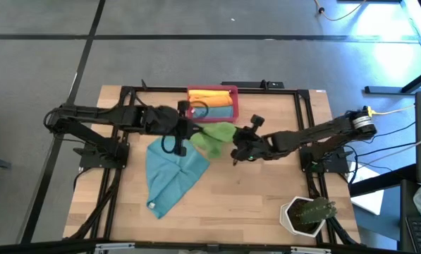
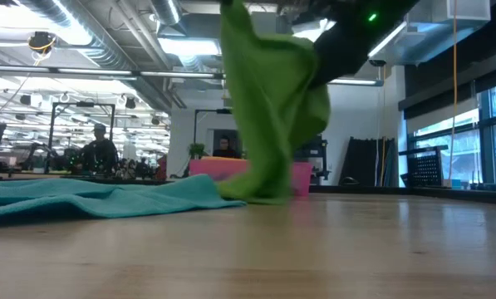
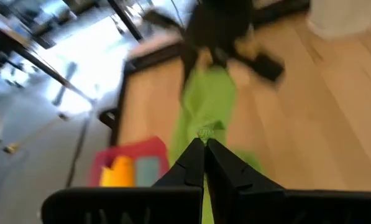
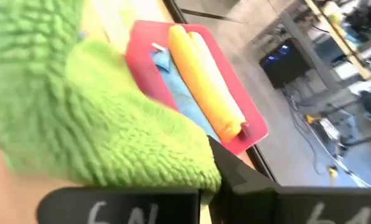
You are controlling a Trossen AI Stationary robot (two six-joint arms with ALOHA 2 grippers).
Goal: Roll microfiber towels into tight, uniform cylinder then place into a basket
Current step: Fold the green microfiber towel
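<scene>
Pale wooden table [image 1: 245, 197], planked, is framed by grey floor. Teal towel [image 1: 169, 173] lies crumpled lower left of centre. Fuzzy green towel [image 1: 214, 136] is stretched mid-frame, clamped by left gripper [image 1: 190, 131] and right gripper [image 1: 235, 149]. Red basket [image 1: 231, 90], upper centre, holds rolled towels.

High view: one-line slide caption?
Both grippers, left and right, hold the green towel beside the basket.

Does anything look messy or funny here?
The blue towel lies crumpled and unrolled on the table, while rolled ones sit in the basket. The green towel hangs bunched between both pincers, left and right.
</scene>
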